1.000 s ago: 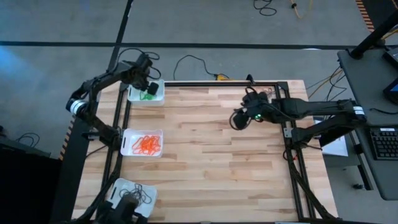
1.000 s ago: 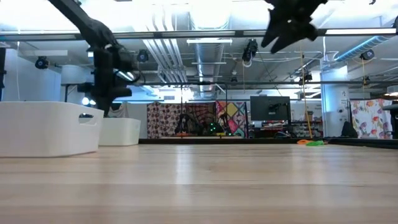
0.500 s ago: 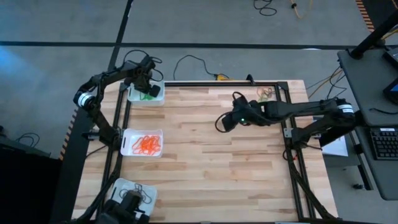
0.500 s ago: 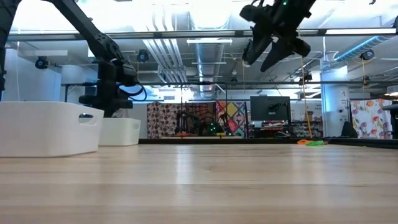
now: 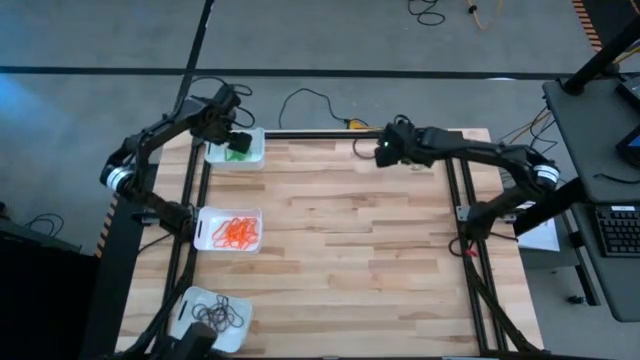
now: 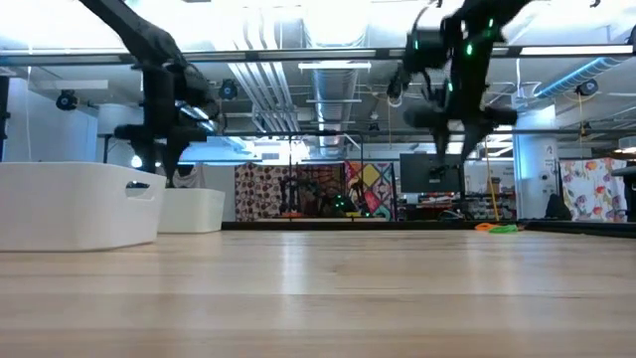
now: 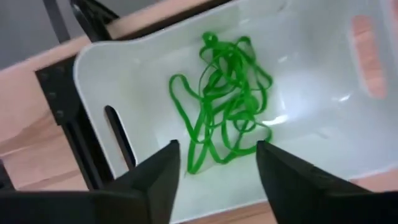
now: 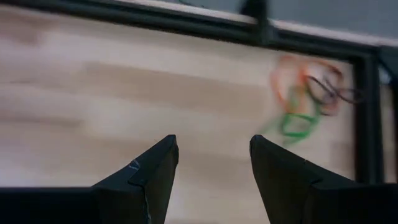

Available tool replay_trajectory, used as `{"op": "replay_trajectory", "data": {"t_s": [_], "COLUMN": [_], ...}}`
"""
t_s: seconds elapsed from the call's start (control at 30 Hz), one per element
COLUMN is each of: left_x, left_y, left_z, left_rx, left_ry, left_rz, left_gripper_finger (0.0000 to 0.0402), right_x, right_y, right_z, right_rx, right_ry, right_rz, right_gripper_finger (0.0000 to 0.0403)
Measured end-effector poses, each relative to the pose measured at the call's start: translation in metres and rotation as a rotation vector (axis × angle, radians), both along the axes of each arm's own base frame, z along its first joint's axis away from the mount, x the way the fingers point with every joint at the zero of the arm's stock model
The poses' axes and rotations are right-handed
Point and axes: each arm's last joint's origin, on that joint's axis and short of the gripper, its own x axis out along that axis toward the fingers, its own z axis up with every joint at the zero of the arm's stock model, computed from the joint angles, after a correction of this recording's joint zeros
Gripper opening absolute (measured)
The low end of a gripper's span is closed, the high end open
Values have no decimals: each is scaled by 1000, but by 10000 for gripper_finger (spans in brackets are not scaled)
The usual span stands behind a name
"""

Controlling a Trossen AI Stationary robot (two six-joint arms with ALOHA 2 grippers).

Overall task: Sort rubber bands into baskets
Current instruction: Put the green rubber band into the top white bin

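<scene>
Three white baskets line the table's left edge. The far basket [image 5: 256,158] holds green rubber bands [image 7: 225,118], the middle one [image 5: 204,232] orange bands [image 5: 236,232], the near one [image 5: 198,300] black bands [image 5: 222,314]. My left gripper [image 7: 214,171] hangs open over the far basket, above the green bands, touching nothing. My right gripper [image 5: 385,150] is open in the air at the table's far edge. Loose orange, green and dark bands [image 8: 306,93] lie on the wood ahead of it, near the far right corner.
A black metal frame [image 5: 460,215] borders the table along the left, far and right sides. Dark cables [image 5: 310,100] lie on the floor beyond the far edge. The wood between the baskets and the right arm is bare.
My right gripper has first gone a little toward the table's left, then swung to the far edge and turned. My left gripper has stayed over the far basket and has opened.
</scene>
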Motion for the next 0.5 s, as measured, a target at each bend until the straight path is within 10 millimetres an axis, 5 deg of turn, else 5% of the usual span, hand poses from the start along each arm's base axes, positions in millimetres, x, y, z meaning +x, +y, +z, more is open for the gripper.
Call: {"op": "replay_trajectory", "data": {"t_s": [0.27, 0.5], "left_x": [8, 34], "left_y": [-26, -60], "left_z": [33, 76], "left_rx": [86, 337], "left_ry": [-178, -412], "left_rz": [-71, -231], "left_gripper_finger": [268, 277], "right_x": [-29, -40], "right_y": [-52, -71], "right_z": [-58, -103], "right_rx": [187, 283], "right_ry": [128, 186], "right_rz": [-157, -241], "right_gripper_finger": [194, 188]}}
